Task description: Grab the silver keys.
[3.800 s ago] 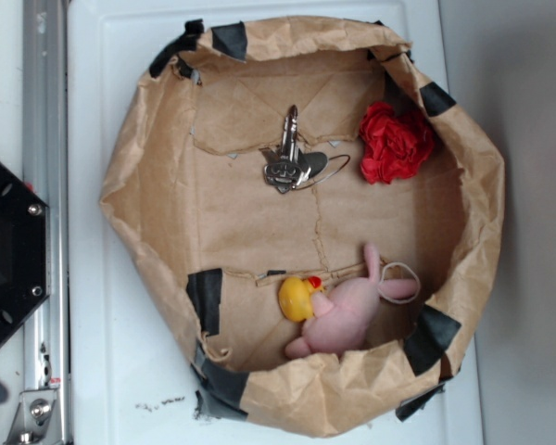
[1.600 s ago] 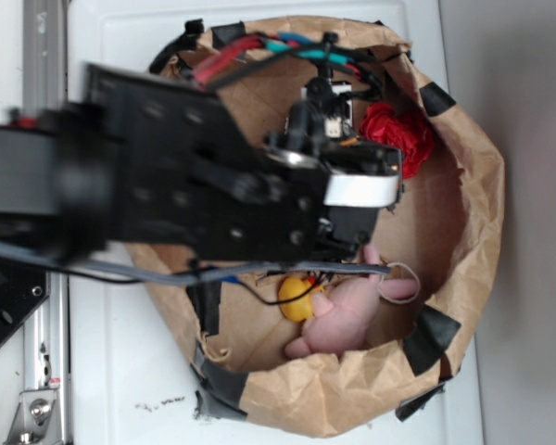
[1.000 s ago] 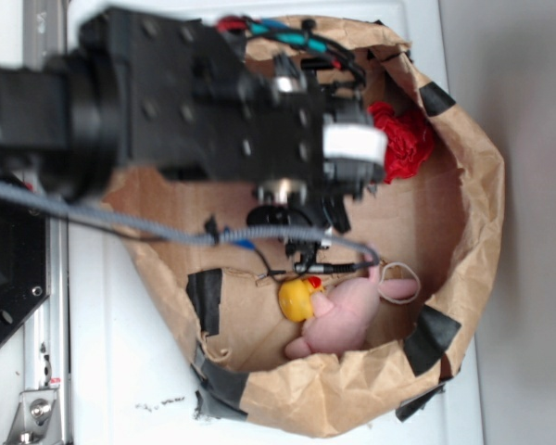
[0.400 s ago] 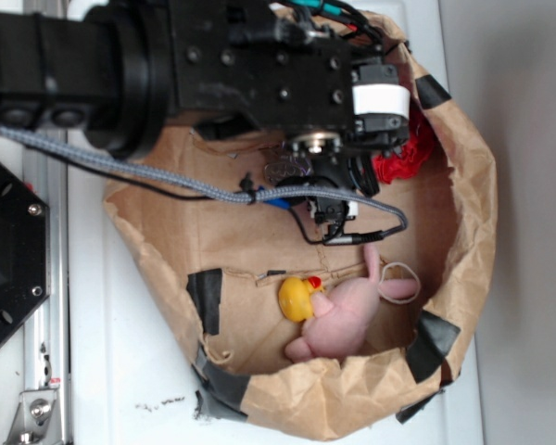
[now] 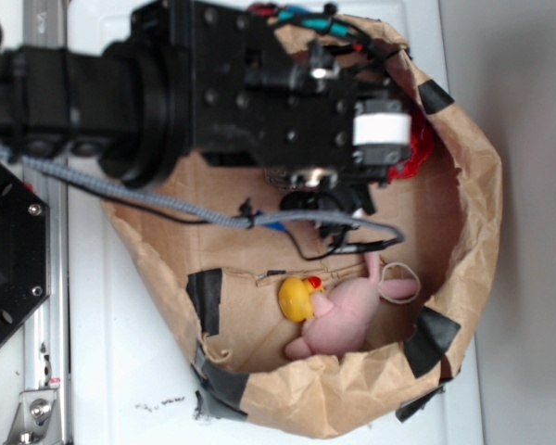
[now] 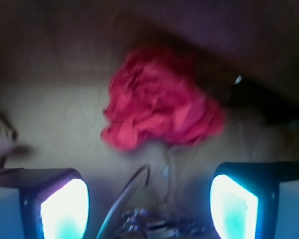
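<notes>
In the wrist view the silver keys lie blurred at the bottom edge, between my two fingertips, with their thin wire loop curving up from them. My gripper is open; its fingers stand wide apart on either side of the keys and touch nothing. The red flower lies just beyond them. In the exterior view my black arm covers the keys, and only the flower's edge shows at its right.
Everything sits inside a brown paper bag with a rolled, black-taped rim. A pink plush bunny and a yellow duck lie at the bag's near side. A grey cable hangs across the bag. A metal rail runs along the left.
The arm swung in from the left over the bag and settled above the keys, covering them in the exterior view. Since 0.4 s ago it has shifted only slightly.
</notes>
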